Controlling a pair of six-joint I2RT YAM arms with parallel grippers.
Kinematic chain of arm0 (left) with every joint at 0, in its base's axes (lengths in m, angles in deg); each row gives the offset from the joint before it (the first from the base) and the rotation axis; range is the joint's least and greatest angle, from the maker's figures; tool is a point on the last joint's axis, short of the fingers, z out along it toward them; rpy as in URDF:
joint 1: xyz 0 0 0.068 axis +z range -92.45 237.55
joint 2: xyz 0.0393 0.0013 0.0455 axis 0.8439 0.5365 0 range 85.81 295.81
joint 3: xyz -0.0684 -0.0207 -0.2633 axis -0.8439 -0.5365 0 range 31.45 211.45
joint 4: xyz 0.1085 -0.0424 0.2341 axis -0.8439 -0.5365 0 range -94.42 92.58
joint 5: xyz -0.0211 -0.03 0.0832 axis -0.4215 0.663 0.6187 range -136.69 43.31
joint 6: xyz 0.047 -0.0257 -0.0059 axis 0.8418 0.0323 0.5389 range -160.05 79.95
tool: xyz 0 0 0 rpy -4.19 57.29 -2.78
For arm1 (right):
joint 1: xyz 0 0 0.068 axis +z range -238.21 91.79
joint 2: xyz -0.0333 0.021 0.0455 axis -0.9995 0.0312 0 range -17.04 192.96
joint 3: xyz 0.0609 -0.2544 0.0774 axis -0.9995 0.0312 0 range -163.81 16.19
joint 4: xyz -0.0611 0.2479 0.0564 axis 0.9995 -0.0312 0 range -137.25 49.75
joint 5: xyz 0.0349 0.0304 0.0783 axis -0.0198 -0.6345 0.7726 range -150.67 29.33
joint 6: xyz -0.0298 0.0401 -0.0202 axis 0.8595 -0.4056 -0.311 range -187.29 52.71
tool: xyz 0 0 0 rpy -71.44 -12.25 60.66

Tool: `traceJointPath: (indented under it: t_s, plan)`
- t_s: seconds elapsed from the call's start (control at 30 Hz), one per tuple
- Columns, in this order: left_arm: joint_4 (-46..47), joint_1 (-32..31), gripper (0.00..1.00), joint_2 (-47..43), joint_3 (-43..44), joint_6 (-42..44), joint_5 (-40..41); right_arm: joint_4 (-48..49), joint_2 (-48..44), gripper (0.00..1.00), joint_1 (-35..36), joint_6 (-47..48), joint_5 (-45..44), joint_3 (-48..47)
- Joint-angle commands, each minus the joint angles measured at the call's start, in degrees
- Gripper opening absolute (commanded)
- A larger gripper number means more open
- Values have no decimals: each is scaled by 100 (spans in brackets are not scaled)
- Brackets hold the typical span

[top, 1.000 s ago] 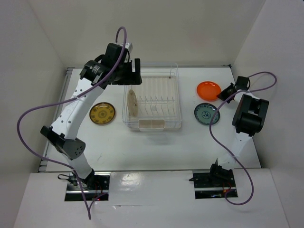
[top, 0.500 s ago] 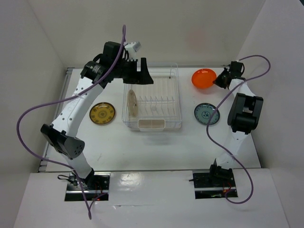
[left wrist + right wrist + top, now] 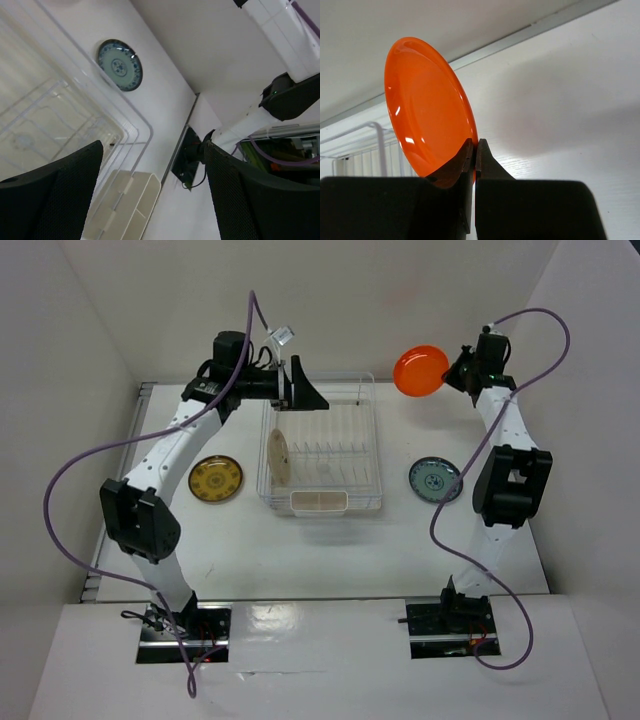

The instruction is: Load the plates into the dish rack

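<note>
My right gripper (image 3: 452, 374) (image 3: 474, 145) is shut on the rim of the orange plate (image 3: 420, 370) (image 3: 427, 105), which hangs on edge in the air right of the dish rack's (image 3: 372, 440) (image 3: 141, 122) far corner. A pale beige plate (image 3: 279, 457) stands upright in the rack's left slots. On the table, the yellow patterned plate (image 3: 215, 479) lies left of the rack. The blue-green patterned plate (image 3: 435, 480) (image 3: 119, 65) lies on its right. My left gripper (image 3: 305, 396) (image 3: 152, 146) hovers open and empty above the rack's back-left corner.
A beige holder (image 3: 319, 502) (image 3: 125, 205) is clipped to the rack's near end. White walls close in the table at the back and on both sides. Purple cables loop from both arms.
The right gripper has lifted the orange plate off the table, carrying it up and to the left and tilting it on edge. The left gripper has shifted slightly right above the rack, still open.
</note>
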Motion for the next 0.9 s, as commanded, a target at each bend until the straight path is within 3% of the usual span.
traceJointPath:
  t_s: [0.0, 0.27, 0.43, 0.57, 0.7, 0.87]
  plan:
    - [1148, 30, 88, 443, 303, -382, -918, 3, -706, 0, 194, 277, 56, -302]
    - [1887, 206, 88, 1104, 550, -654, -788, 126, -1584, 0, 686, 339, 363, -91]
    - [2466, 399, 87, 1403, 550, -901, -857, -14, -1840, 0, 862, 261, 1127, -39]
    - [2940, 540, 86, 1403, 218, -1024, -997, -234, -1911, 0, 1379, 260, 1322, 75]
    - [4241, 698, 86, 1141, -310, -1656, -1279, -182, -2104, 0, 1556, 260, 1383, 427]
    - [4400, 751, 86, 1210, -232, -1797, -1516, -111, -2157, 0, 1758, 198, 1585, 594]
